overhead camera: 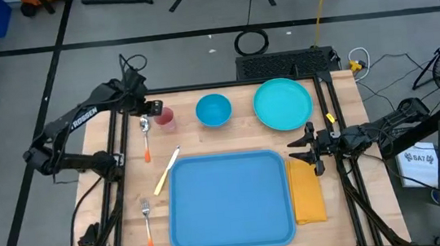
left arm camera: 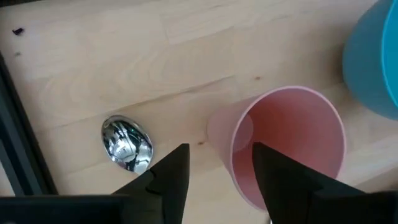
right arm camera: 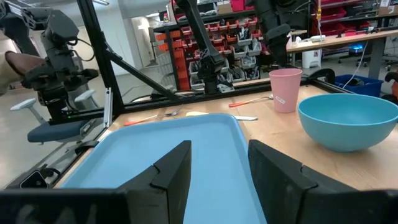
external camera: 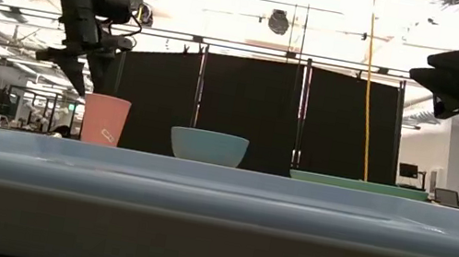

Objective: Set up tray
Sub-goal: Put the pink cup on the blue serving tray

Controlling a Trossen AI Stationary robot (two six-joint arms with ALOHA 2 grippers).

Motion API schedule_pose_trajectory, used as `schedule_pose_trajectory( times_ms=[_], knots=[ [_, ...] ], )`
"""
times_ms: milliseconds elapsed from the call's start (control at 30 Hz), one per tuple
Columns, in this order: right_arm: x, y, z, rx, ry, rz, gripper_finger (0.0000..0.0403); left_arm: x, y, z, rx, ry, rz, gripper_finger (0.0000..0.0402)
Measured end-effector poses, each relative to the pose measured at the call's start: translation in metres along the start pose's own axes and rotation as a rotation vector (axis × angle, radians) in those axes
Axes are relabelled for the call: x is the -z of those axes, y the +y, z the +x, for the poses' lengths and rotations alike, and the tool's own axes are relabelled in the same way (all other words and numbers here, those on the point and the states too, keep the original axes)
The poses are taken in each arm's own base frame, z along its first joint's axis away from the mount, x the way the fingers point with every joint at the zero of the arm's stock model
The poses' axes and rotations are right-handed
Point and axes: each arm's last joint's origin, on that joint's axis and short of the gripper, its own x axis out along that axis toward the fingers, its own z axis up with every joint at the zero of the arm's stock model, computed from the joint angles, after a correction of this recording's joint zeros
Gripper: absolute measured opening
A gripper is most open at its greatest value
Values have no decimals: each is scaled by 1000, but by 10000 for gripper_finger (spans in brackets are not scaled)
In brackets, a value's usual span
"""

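Observation:
The blue tray (overhead camera: pixel 228 200) lies flat at the table's near middle. A pink cup (overhead camera: pixel 164 117) stands upright at the far left, with a blue bowl (overhead camera: pixel 214 110) and a teal plate (overhead camera: pixel 283 103) to its right. My left gripper (left arm camera: pixel 221 149) hangs open just above the cup (left arm camera: pixel 292 143), pointing steeply down. Its fingers stand over either side of the cup's wall without touching it. In the low view the left gripper (external camera: pixel 75 75) is above the rim of the cup (external camera: pixel 105 120). My right gripper (overhead camera: pixel 301 154) waits open and level at the tray's right edge.
A spoon (left arm camera: pixel 127 143) lies just left of the cup. A knife (overhead camera: pixel 166 171) and a fork (overhead camera: pixel 147 221) lie left of the tray, and a yellow folded napkin (overhead camera: pixel 307 192) lies to its right. Black frame rails run along both table sides.

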Motion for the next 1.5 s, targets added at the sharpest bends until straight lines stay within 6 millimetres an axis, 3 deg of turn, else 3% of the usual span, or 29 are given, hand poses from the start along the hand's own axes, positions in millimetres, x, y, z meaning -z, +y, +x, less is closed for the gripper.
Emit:
schedule_pose_trajectory(
  times_ms=[500,600,767,1000,1167,1500],
  knots=[
    [0,0,0,0,0,0,153,-2,-8,34,-83,113,32,153],
    [0,0,0,0,0,0,153,-2,-9,35,-121,98,53,126],
    [0,0,0,0,0,0,153,-1,-10,31,-148,63,88,16],
    [0,0,0,0,0,0,153,3,-19,7,-66,-54,130,5],
    [0,0,0,0,0,0,153,28,-36,-21,75,-56,195,4],
    [0,0,0,0,0,0,153,107,-89,-53,262,19,314,2]
  ],
)
